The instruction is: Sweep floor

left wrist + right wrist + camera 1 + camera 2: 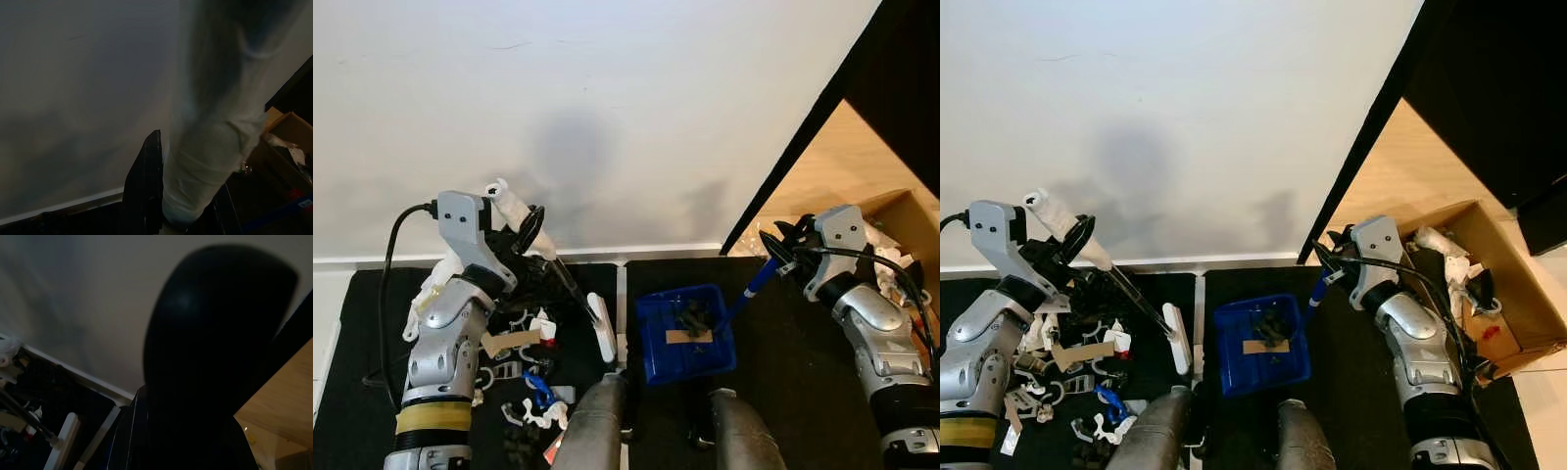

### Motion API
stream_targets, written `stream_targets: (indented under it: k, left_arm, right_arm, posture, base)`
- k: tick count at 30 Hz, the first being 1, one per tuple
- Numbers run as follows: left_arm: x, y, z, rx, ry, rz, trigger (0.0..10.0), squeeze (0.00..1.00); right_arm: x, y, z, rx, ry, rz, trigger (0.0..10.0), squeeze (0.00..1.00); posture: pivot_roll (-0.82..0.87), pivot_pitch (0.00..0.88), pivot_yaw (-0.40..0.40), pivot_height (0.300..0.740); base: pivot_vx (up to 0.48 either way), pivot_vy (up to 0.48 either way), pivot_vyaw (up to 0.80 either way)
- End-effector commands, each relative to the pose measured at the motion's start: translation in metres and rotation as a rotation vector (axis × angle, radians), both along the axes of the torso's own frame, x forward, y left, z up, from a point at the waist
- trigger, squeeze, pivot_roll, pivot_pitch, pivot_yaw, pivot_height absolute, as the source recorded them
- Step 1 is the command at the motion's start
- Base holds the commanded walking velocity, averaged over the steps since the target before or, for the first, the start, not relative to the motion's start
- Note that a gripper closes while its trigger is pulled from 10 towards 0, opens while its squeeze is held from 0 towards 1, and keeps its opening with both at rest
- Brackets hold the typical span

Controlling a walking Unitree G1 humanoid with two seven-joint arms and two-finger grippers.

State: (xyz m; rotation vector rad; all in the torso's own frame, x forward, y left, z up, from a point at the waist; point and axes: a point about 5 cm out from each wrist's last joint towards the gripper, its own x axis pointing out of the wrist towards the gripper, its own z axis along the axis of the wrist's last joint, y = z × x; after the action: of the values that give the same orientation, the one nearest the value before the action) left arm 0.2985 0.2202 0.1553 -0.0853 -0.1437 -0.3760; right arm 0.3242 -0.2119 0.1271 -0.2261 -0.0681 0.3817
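L pincer [524, 230] clenched round white grip of the brush [600, 328], head down on black mat [783, 392] beside blue dustpan [685, 333]. R pincer [781, 247] grasps dustpan's blue handle; pan sits flat w/ dark bits + tape strip inside. Litter pile [524, 377] lies left of brush. Cardboard box [1489, 284] far right, by wall [607, 117].

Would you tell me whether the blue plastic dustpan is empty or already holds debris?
It holds debris: dark scraps and a tan cardboard strip lie inside the blue plastic dustpan on the black mat.
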Motion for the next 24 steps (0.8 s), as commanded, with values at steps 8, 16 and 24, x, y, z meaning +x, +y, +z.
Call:
stream_targets:
  k: [8,16,24]
  left_arm:
    - [-0.006,0.019,0.000,0.059,-0.001,0.035,10.0,0.00]
    - [-0.006,0.018,-0.011,0.067,0.056,-0.010,10.0,0.00]
    - [-0.003,0.002,-0.038,-0.014,0.132,-0.024,10.0,0.00]
  right_arm:
    - [-0.005,0.008,-0.016,-0.037,0.021,0.010,10.0,0.00]
    - [-0.014,0.019,-0.036,-0.064,0.046,0.015,10.0,0.00]
    - [-0.020,0.030,-0.034,-0.081,0.000,0.040,10.0,0.00]
  posture:
    - [0.17,0.356,0.049,0.740]
    - [0.16,0.362,0.051,0.740]
    - [0.14,0.359,0.046,0.740]
  base:
    - [0.000,0.000,0.00]
    - [0.000,0.000,0.00]
    - [0.000,0.000,0.00]
